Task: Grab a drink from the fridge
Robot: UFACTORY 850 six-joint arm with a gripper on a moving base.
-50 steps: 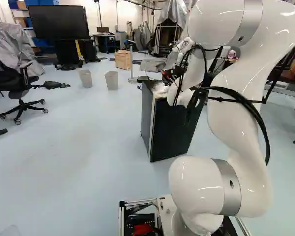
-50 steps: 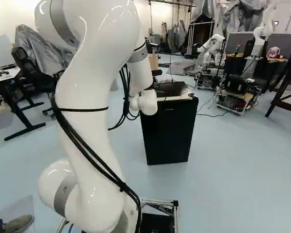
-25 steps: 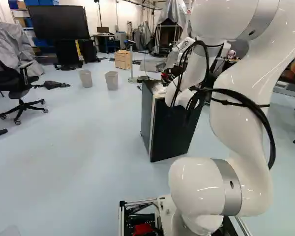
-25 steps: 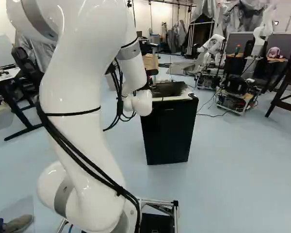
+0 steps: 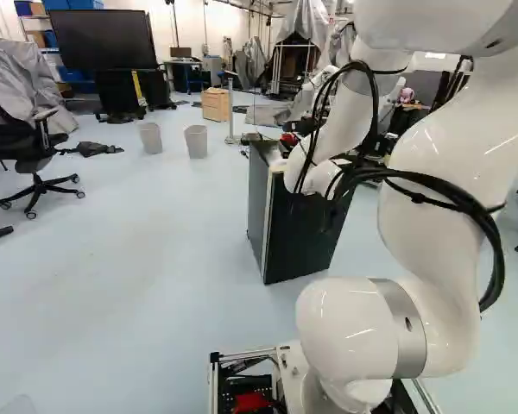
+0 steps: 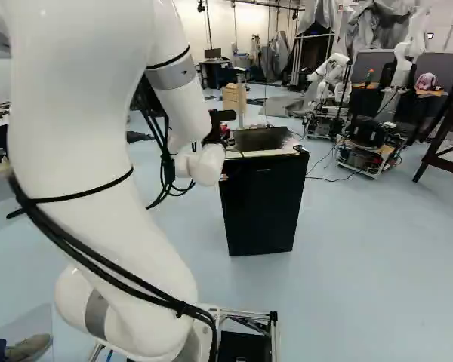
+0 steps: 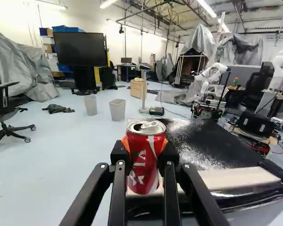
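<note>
Pale floor [image 6: 370, 256] is surrounding the fridge [image 6: 263, 207]; the gripper [image 6: 223, 134] is holding a can [image 7: 144, 165].
Red and upright, the can is sitting clamped from both sides, its silver lid facing up, near an edge of the fridge's top.

The can [image 7: 144, 157] has 2 body colours, red and white.

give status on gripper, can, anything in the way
Gripper closed on red soda can from both sides. Can upright. Black mini fridge close by, may obstruct a low move.
</note>
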